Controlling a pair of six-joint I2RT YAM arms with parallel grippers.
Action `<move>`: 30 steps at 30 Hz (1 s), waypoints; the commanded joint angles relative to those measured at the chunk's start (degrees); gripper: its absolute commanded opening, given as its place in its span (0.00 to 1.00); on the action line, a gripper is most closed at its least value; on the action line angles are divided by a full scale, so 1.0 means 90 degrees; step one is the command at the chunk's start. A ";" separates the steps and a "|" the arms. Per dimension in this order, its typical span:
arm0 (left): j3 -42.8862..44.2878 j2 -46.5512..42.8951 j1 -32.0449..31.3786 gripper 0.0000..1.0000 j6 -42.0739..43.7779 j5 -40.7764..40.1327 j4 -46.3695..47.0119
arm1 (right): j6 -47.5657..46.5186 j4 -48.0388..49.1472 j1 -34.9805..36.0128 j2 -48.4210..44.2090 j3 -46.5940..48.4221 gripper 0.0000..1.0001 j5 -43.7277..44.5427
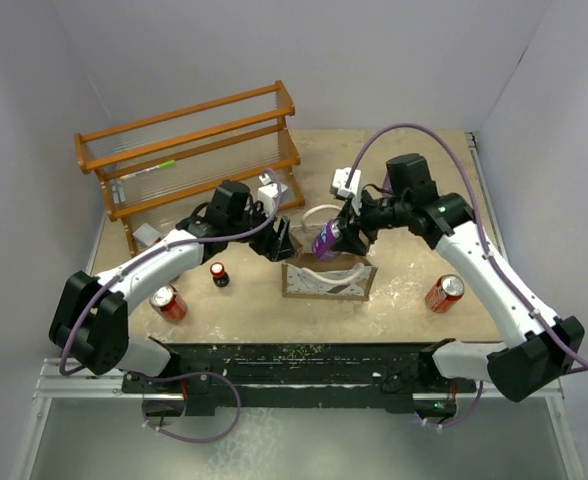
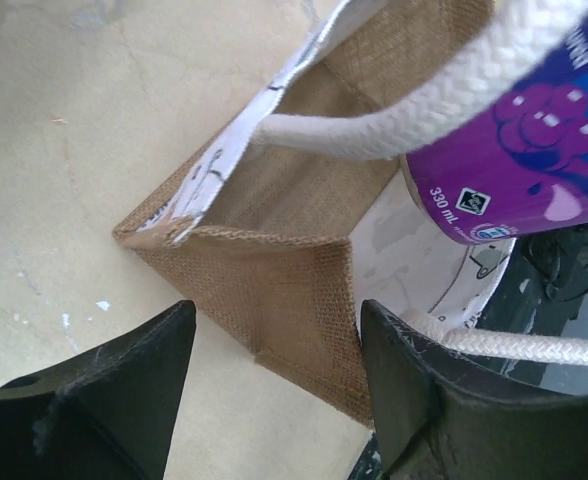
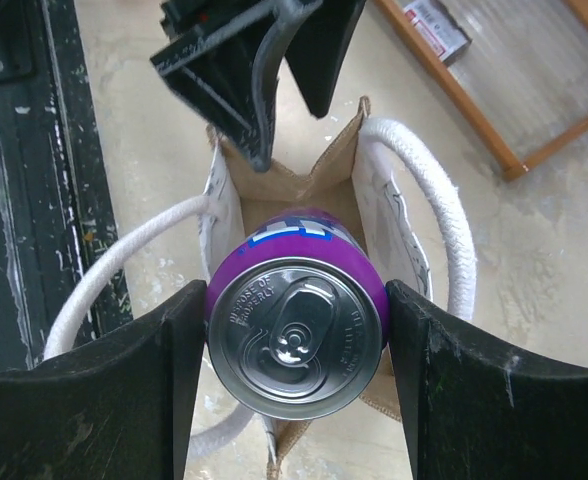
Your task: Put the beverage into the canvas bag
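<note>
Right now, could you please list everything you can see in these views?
canvas bag: one, tan-brown with white rope handles, table centre.
purple can: one, purple, over the bag's open mouth.
red cans: two, red, front left and front right.
small bottle: one, dark with red cap, left of the bag.
wooden rack: one, orange-brown, back left.
small white items: three, white, by the rack and behind the bag; unidentifiable.
table: one, beige.
left gripper: one, black, fingers either side of the bag's end; grip unclear.
right gripper: one, black, shut on the purple can.
</note>
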 commanded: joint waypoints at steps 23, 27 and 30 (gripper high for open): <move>-0.1217 -0.1071 0.0759 0.89 0.1137 0.1295 0.1017 | 0.0397 0.3629 0.1162 0.0674 -0.1228 0.00 0.1450; -0.1385 -0.1130 0.0850 1.00 0.1236 0.1303 0.1070 | 0.0538 0.3899 0.1236 0.0884 -0.1212 0.00 0.1556; -0.1433 -0.1148 0.0854 0.99 0.1455 0.1279 0.1001 | 0.0666 0.3999 0.1357 0.1037 -0.1176 0.00 0.1808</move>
